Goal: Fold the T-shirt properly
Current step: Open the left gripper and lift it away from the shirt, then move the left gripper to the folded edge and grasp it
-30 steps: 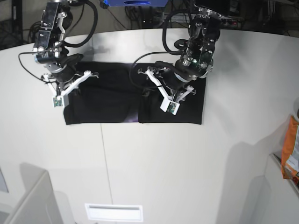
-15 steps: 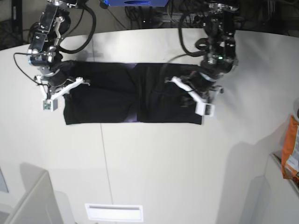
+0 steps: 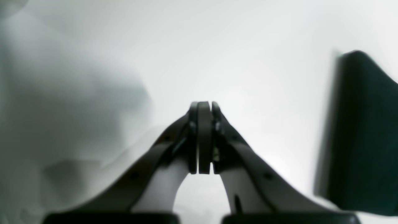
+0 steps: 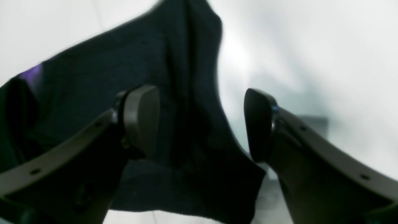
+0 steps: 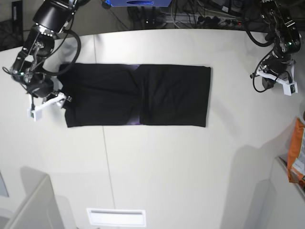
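Note:
The T-shirt [image 5: 138, 95] lies flat on the white table [image 5: 167, 167] as a long black folded rectangle, with a thin purple strip showing at its middle fold. My right gripper [image 5: 62, 98] is at the shirt's left end. In the right wrist view it [image 4: 199, 124] stands open above the shirt's edge [image 4: 93, 102], with nothing pinched between its fingers [image 4: 141, 118]. My left gripper [image 5: 267, 78] is over bare table well to the right of the shirt. In the left wrist view it [image 3: 203, 105] is shut with its pads together and holds nothing; the T-shirt [image 3: 357, 133] shows dark at the right.
An orange packet [image 5: 296, 152] sits at the right edge of the base view. A white slotted panel [image 5: 116, 217] lies near the table's front, and a grey box [image 5: 28, 205] is at the lower left. Cables and gear [image 5: 157, 12] run along the back.
Both arms have swung outward off the shirt, the left one far to the right. The left gripper has shut empty; the right gripper has opened at the shirt's left end.

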